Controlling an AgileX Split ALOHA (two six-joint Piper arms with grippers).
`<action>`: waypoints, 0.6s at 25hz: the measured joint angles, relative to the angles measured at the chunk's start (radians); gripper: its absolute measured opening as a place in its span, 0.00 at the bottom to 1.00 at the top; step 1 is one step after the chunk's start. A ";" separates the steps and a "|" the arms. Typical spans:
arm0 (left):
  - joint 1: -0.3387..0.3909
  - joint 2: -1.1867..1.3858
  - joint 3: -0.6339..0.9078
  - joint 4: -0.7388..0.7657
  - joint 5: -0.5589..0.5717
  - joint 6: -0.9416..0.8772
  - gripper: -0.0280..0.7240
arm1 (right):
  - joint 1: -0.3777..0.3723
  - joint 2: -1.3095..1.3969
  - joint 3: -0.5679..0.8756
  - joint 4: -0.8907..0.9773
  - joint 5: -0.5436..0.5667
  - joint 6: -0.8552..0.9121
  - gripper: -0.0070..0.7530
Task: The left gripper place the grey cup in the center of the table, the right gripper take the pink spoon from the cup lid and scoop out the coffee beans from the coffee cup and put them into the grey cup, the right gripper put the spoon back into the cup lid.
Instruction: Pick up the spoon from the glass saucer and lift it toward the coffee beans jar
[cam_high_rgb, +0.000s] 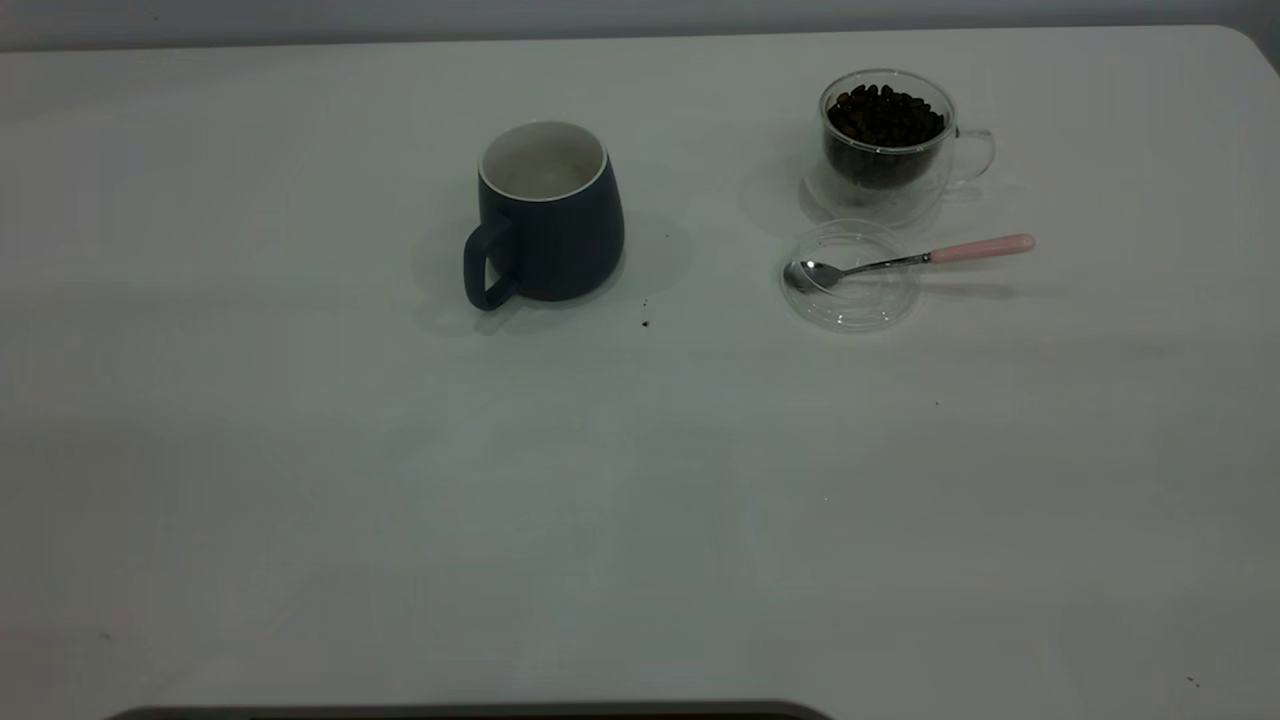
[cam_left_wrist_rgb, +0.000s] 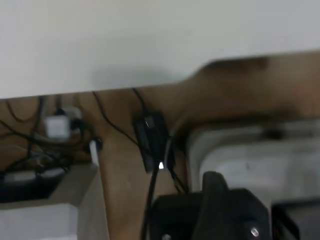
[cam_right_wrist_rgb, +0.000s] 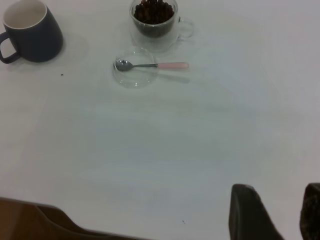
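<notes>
The grey cup (cam_high_rgb: 548, 213) is seen upright near the middle of the worktop (cam_high_rgb: 400, 500), its handle turned toward the near left. To its right, well apart, the coffee cup (cam_high_rgb: 888, 145) is found, full of coffee beans (cam_high_rgb: 884, 118). Just in front of it the cup lid (cam_high_rgb: 850, 276) is laid flat, and the pink spoon (cam_high_rgb: 905, 261) is rested on it. The bowl of the spoon is inside the lid, and the pink handle is pointed out to the right, past the rim.

The right gripper (cam_right_wrist_rgb: 277, 212) is seen only in the right wrist view, at the near edge, far from the spoon. Its jaws are held apart with nothing between them. The spoon is lying crosswise ahead of it.

The left gripper is only partly seen in the left wrist view, so whether its jaws are open or closed cannot be judged. No writing or labels can be read.
</notes>
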 joint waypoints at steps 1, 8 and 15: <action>0.000 -0.039 0.003 0.018 -0.010 -0.019 0.79 | 0.000 0.000 0.000 0.000 0.000 0.000 0.37; 0.000 -0.282 0.022 0.039 -0.024 -0.051 0.79 | 0.000 0.000 0.000 0.000 0.000 0.000 0.33; 0.000 -0.509 0.041 0.043 -0.021 -0.051 0.79 | 0.000 0.000 0.000 0.000 0.000 0.000 0.32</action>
